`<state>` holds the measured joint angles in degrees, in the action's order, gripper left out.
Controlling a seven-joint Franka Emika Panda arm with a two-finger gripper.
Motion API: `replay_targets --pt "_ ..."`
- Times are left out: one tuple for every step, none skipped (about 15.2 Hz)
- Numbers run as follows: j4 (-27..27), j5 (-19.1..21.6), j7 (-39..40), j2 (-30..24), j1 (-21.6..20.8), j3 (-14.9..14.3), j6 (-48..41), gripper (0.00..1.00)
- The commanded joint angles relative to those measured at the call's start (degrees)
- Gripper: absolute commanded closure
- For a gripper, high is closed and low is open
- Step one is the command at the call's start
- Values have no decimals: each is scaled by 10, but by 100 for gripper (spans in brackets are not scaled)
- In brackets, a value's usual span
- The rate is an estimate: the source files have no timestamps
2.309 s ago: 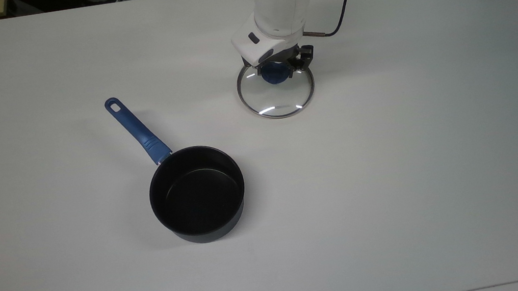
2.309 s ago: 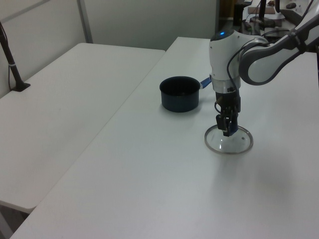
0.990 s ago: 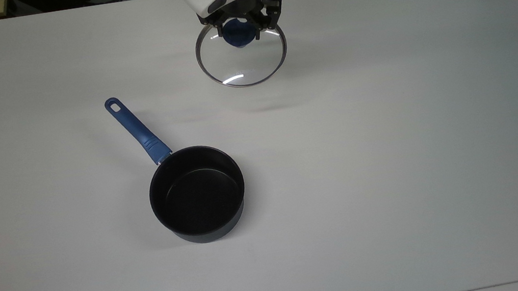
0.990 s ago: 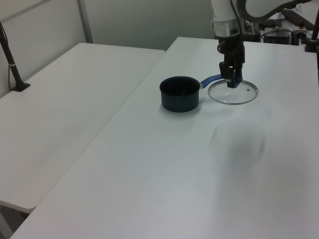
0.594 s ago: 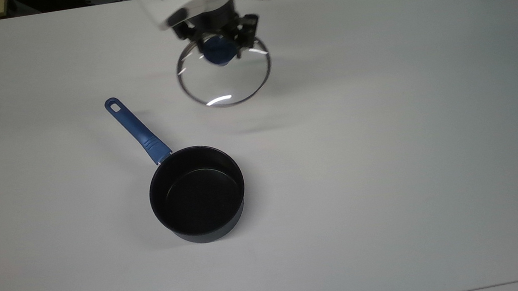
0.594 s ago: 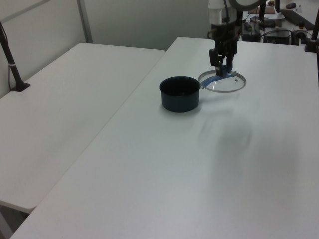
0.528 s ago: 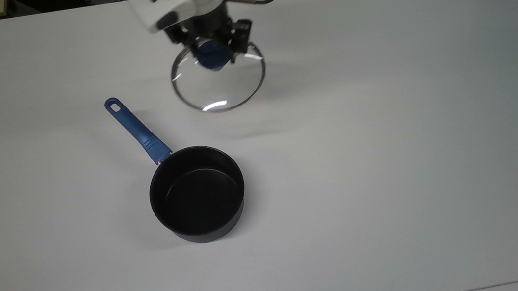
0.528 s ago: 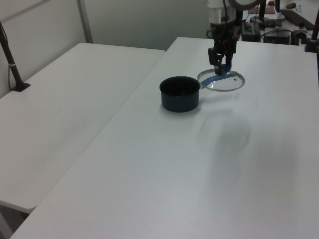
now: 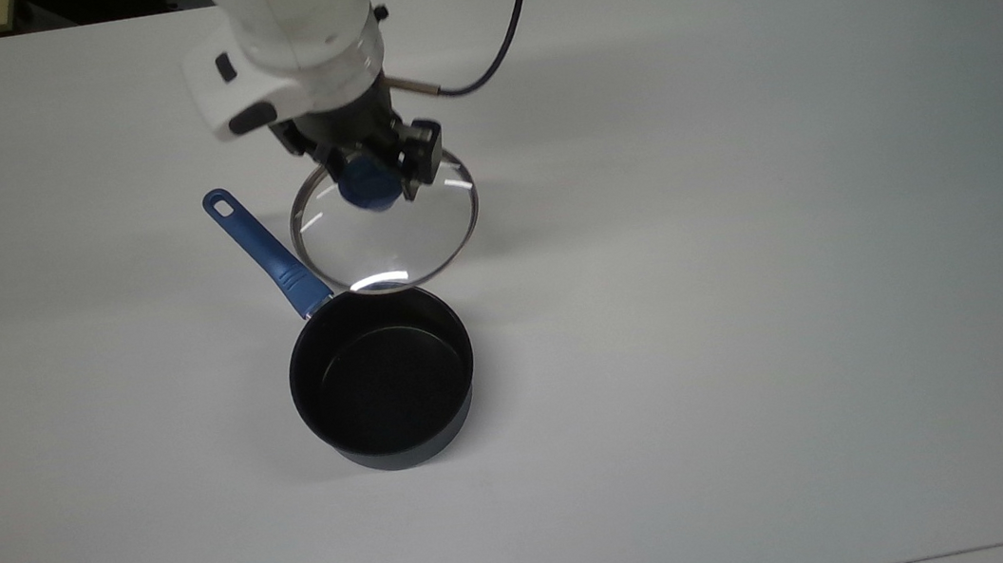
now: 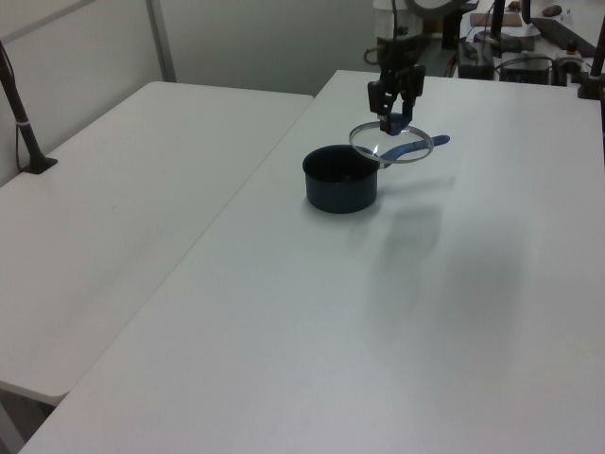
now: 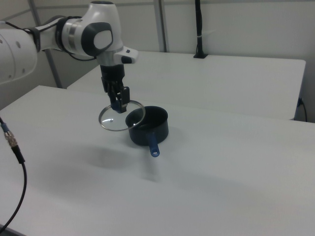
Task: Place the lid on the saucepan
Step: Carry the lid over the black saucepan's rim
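1. The saucepan (image 9: 381, 373) is sitting upright and uncovered on the white table (image 9: 751, 289), nearest the bottom edge of the top view, its dark inside facing up.
2. Its blue handle (image 9: 266, 252) is lying low over the table, running away from the saucepan toward the top view's upper left; in the right view the handle (image 11: 153, 143) is pointing toward the camera.
3. The lid (image 9: 387, 229) is hanging in the air just beyond the saucepan, its near rim overlapping the saucepan's far rim in the top view; in the left view the lid (image 10: 391, 147) is floating above and to the right of the saucepan (image 10: 340, 178), not touching it.
4. The gripper (image 9: 374, 178) is clamping the lid's blue knob (image 9: 367, 190) between its fingers, carrying the lid roughly level above the saucepan's handle.
5. Beyond the saucepan, the white arm (image 9: 289, 30) is reaching up to the top view's upper edge, with a dark cable (image 9: 501, 42) trailing beside it.
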<state>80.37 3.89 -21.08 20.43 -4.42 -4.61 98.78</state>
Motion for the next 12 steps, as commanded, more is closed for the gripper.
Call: replay_targets --pt "-57 12 -35 41 5 -3 11 53" --pt "-58 12 -43 42 5 -3 17 53" --pt "-57 12 -50 43 5 -3 22 53" --pt "-57 12 -59 44 5 -3 26 53" --pt "-58 12 -70 49 5 -3 32 53" --pt "-58 12 -83 51 5 -3 41 53" --pt "-57 11 -100 53 5 -3 54 53" --pt "-57 11 -116 58 5 -4 60 53" --pt "-57 11 -125 58 5 -4 62 53" --pt "-57 10 -128 59 5 -4 63 53" --pt "-56 10 -133 59 6 -4 70 53" --pt "-55 10 -143 59 8 -4 79 54"
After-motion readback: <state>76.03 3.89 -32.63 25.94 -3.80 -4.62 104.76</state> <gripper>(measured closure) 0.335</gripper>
